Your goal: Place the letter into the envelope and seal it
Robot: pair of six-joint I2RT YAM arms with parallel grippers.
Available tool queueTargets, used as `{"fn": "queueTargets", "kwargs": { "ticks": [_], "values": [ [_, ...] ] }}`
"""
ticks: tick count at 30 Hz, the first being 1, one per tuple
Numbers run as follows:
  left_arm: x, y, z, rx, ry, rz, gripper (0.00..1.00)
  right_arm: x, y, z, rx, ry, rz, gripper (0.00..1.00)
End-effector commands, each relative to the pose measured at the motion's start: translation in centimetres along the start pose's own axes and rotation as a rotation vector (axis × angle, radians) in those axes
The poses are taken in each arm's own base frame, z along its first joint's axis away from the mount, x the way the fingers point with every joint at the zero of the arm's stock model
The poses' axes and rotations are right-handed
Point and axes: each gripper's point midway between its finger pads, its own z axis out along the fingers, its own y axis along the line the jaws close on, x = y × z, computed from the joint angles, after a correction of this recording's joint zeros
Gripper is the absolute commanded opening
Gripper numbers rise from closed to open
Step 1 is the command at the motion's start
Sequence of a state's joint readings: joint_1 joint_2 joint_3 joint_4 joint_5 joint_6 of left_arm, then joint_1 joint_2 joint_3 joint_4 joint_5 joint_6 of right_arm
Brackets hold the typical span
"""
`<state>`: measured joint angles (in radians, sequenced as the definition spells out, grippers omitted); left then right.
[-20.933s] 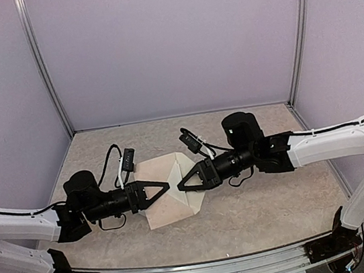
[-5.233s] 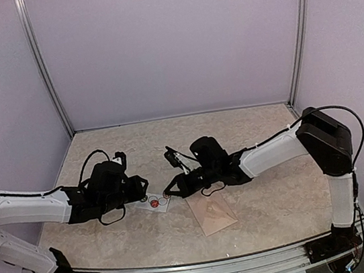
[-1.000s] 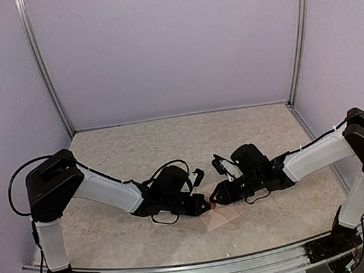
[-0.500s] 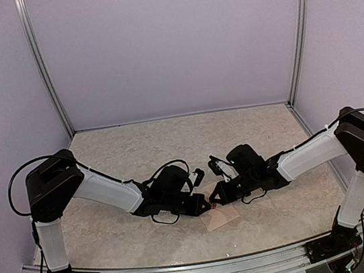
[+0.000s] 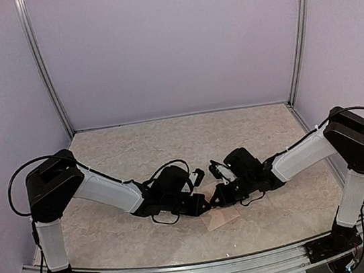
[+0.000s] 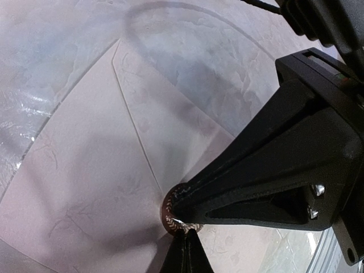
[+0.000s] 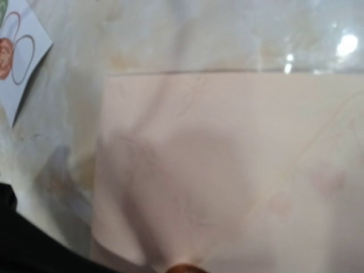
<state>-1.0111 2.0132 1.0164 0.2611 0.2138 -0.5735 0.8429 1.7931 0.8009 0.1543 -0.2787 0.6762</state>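
While both arms crouch low over the near centre of the table [image 5: 170, 145], the envelope [image 5: 222, 218] lies flat, flap folded down, a round red sticker [image 6: 175, 213] at its point; the left gripper [image 6: 183, 244] looks pinched shut beside it, and the right gripper [image 5: 212, 199] is shut too

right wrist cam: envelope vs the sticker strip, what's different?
Colour: the envelope is pale cream-pink, the sticker strip is white.
Markings: the strip carries a red round sticker beside an empty ring; the envelope shows only faint mottling.
Framing: the envelope fills most of the view; only a corner of the strip shows, upper left.
Shared: both are thin paper lying flat on the marbled table.
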Motion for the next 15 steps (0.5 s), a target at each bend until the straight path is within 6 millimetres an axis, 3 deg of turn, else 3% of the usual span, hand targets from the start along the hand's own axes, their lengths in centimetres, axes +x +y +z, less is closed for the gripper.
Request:
{"fn": "queueTargets", "kwargs": {
  "ticks": [1, 10, 15],
  "values": [
    [5.3, 4.9, 0.5, -0.175, 0.146, -0.03, 0.0, 2.8, -3.6, 0.9, 0.094, 0.089, 0.102, 0.0],
    [0.9, 4.0, -1.4, -0.167, 0.008, -0.047, 0.0, 3.6, -3.6, 0.7, 0.077, 0.099, 0.124, 0.0],
    [-0.3, 3.9, -1.0, -0.137, -0.036, -0.054, 0.0, 3.8, -3.7, 0.9, 0.072, 0.109, 0.125, 0.0]
  ]
}}
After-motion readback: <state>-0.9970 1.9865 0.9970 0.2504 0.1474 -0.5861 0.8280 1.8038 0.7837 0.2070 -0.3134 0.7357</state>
